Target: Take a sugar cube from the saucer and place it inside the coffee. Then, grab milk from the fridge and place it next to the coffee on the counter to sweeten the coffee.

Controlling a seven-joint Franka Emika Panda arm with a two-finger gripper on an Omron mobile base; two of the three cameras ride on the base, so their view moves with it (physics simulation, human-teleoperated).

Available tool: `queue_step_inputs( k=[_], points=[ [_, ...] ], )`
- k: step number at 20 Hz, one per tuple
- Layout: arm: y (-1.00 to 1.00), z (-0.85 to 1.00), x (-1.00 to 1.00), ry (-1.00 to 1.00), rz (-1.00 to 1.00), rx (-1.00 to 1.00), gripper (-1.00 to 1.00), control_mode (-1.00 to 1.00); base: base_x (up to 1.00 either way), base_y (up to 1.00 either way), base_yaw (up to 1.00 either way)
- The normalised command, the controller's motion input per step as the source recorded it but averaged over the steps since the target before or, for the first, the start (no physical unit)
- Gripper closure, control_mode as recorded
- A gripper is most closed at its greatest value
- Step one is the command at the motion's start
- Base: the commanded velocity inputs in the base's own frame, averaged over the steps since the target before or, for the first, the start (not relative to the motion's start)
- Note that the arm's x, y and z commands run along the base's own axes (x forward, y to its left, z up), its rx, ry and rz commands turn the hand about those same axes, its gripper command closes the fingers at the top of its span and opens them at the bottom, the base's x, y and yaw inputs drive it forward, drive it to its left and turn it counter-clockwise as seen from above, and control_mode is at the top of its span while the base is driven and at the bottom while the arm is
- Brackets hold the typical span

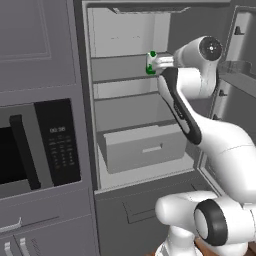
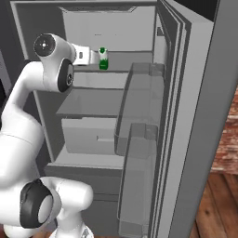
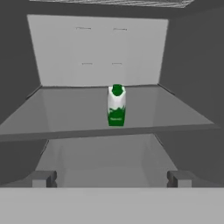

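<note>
The fridge point(image 1: 125, 30) stands open. The milk point(image 3: 116, 106), a small white container with a green label and cap, stands upright near the front edge of the top shelf point(image 3: 65, 118). It also shows as the milk point(image 1: 151, 63) and the milk point(image 2: 103, 59) in the base views. My gripper point(image 3: 111, 179) is open, level with the milk and a short way in front of it, with nothing between its fingers point(image 3: 43, 178). In the right base view the gripper point(image 2: 95, 56) reaches in from the left, just short of the container. The sugar cube, saucer, coffee and counter are out of view.
Below the top shelf are more pale shelves and a wide drawer point(image 1: 145, 147). The open fridge door point(image 2: 186, 116) with its bins point(image 2: 139, 139) stands close on the right. A black-fronted microwave point(image 1: 40, 145) sits in the cabinetry to the left.
</note>
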Motion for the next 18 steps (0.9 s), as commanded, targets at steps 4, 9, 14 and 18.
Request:
queue_step_inputs(
  k=[4,9,14,18],
  points=[
    [-0.06,-0.01,0.45,0.0,0.0,0.0,-1.0,-1.0,0.0,0.0,0.0],
    [-0.05,0.0,0.48,0.0,0.0,0.0,-1.0,-1.0,0.0,0.0,0.0],
    [0.0,0.0,0.47,0.0,0.0,0.0,-1.0,-1.0,0.0,0.0,0.0],
    [0.0,-0.05,0.46,0.0,0.0,0.0,-1.0,-1.0,0.0,0.0,0.0]
  ],
)
